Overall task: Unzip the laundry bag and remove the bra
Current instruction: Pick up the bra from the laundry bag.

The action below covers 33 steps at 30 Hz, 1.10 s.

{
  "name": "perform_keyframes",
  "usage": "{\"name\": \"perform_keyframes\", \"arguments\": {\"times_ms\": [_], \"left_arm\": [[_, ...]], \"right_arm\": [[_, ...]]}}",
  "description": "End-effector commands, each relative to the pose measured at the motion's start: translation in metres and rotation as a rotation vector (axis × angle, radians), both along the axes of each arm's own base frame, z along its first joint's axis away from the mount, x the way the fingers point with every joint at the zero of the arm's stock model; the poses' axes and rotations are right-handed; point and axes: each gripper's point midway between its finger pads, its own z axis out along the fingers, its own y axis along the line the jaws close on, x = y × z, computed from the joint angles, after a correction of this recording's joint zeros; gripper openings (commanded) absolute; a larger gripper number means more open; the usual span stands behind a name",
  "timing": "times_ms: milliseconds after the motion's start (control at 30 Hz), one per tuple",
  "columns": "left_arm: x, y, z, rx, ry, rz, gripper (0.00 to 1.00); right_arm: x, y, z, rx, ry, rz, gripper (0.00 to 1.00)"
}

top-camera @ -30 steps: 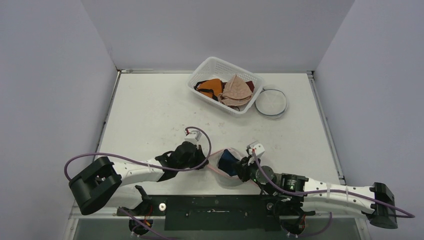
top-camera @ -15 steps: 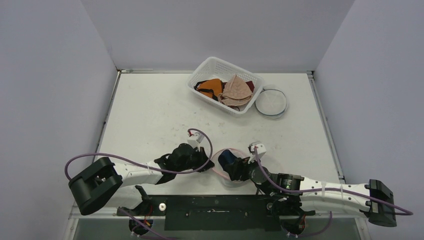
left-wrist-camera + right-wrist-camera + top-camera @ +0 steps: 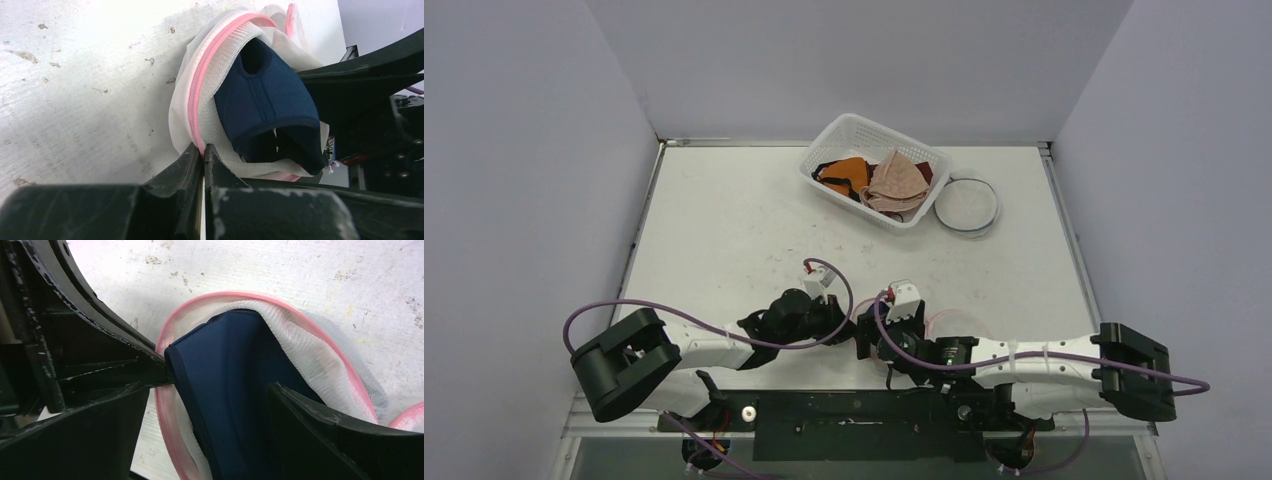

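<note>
Currently: left gripper pinching pink-zippered rim of white mesh laundry bag on white bench. Right gripper standing spread astride navy blue padded bra, lying half inside bag. Risk: jaws catching mesh too, bag dragging along.

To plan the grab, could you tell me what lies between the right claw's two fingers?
The navy bra, poking from the unzipped laundry bag, lies between the fingers of the open right claw, as the right wrist view shows.
</note>
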Motion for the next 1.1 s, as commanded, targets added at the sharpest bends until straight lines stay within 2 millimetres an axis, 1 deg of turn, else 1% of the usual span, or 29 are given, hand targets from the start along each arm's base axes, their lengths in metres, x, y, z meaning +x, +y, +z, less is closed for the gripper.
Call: {"name": "perform_keyframes", "arguments": {"times_ms": [0, 67, 133, 300, 333, 500, 533, 667, 733, 900, 933, 1067], "left_arm": [[0.0, -0.01, 0.017, -0.075, -0.03, -0.018, 0.0], [-0.001, -0.01, 0.016, -0.077, -0.025, -0.021, 0.0], [-0.002, -0.009, 0.015, -0.08, -0.021, -0.019, 0.0], [-0.004, -0.005, 0.012, -0.078, -0.017, -0.014, 0.0], [-0.004, -0.004, 0.012, -0.079, -0.018, -0.011, 0.0], [-0.005, -0.001, 0.013, -0.082, -0.02, -0.007, 0.0], [-0.005, -0.001, 0.014, -0.084, -0.022, -0.006, 0.0], [-0.006, 0.001, 0.015, -0.085, -0.025, -0.002, 0.0], [-0.006, 0.002, 0.017, -0.087, -0.027, 0.0, 0.0], [-0.005, 0.004, 0.023, -0.091, -0.037, 0.011, 0.0], [-0.005, 0.005, 0.025, -0.093, -0.04, 0.014, 0.0], [-0.002, 0.008, 0.034, -0.098, -0.06, 0.03, 0.0]], "right_arm": [[0.01, 0.005, 0.009, -0.038, -0.058, -0.076, 0.91], [0.013, 0.001, 0.007, -0.068, -0.072, -0.116, 0.9], [0.015, -0.002, 0.006, -0.077, -0.082, -0.15, 0.87], [0.017, -0.001, 0.004, -0.061, -0.092, -0.176, 0.67], [0.017, 0.0, 0.003, -0.063, -0.091, -0.177, 0.64], [0.018, 0.002, -0.001, -0.106, -0.089, -0.182, 0.63], [0.019, 0.001, -0.003, -0.118, -0.088, -0.187, 0.6], [0.019, -0.004, -0.005, -0.138, -0.084, -0.203, 0.36], [0.018, -0.004, -0.002, -0.145, -0.088, -0.198, 0.27], [0.014, -0.001, 0.01, -0.147, -0.091, -0.139, 0.07], [0.013, 0.001, 0.013, -0.135, -0.085, -0.124, 0.06], [0.007, 0.0, 0.026, -0.11, -0.087, -0.059, 0.05]]}}
